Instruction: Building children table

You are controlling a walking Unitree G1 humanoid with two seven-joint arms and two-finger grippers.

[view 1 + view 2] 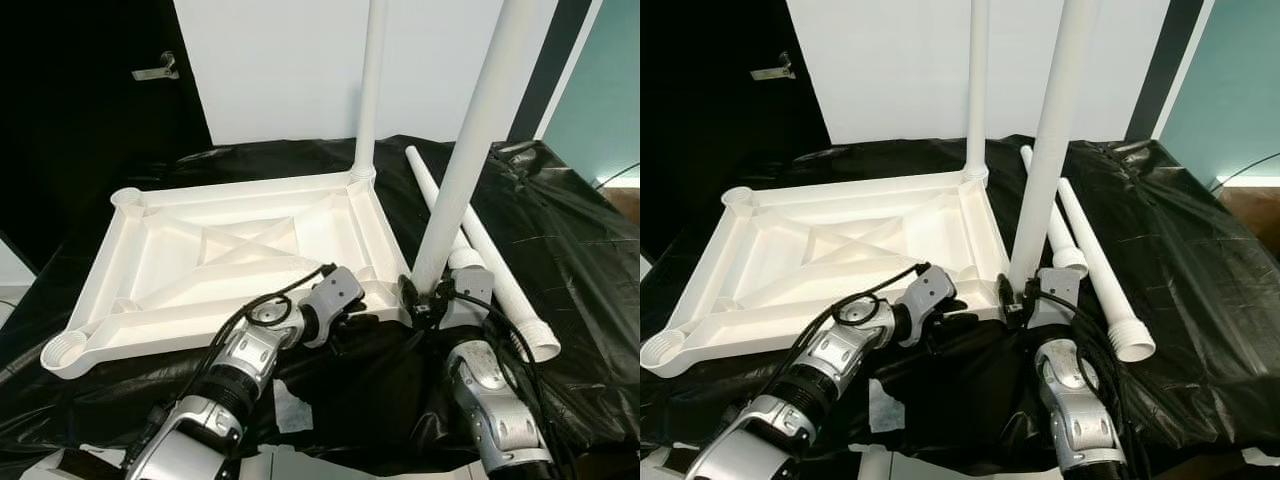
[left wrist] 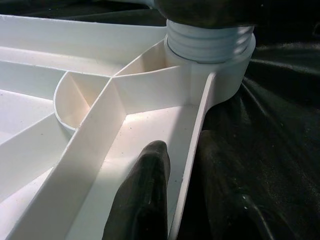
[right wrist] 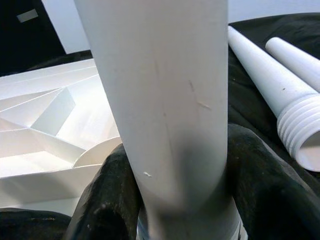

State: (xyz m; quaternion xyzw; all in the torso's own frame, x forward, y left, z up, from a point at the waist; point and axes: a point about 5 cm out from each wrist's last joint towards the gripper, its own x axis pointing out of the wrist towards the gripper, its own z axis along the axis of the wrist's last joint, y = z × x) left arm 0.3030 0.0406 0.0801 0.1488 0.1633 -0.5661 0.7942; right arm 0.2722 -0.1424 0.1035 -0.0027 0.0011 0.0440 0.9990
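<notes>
1. Left eye view: the upturned tabletop (image 1: pixel 230 270) is shown on the black sheet (image 1: pixel 560 230), with one leg (image 1: pixel 370 90) standing upright in its far right corner. A second leg (image 1: pixel 470 150) is held, slightly tilted, at the near right corner by the right gripper (image 1: pixel 432 298). Cross-threading is judged likely if this tilt is kept while the leg is turned.
2. Right eye view: two spare legs (image 1: pixel 1095 265) are seen lying just beside the right arm; a knock could roll them away.
3. Left wrist view: the tabletop's rim (image 2: pixel 192 165) is straddled by the left gripper (image 2: pixel 187 200), slightly open around it; the threaded end (image 2: pixel 207 42) is not fully seated in the socket.
4. Right wrist view: the fingers (image 3: pixel 107 200) are pressed against both sides of the leg, so slipping remains possible.
</notes>
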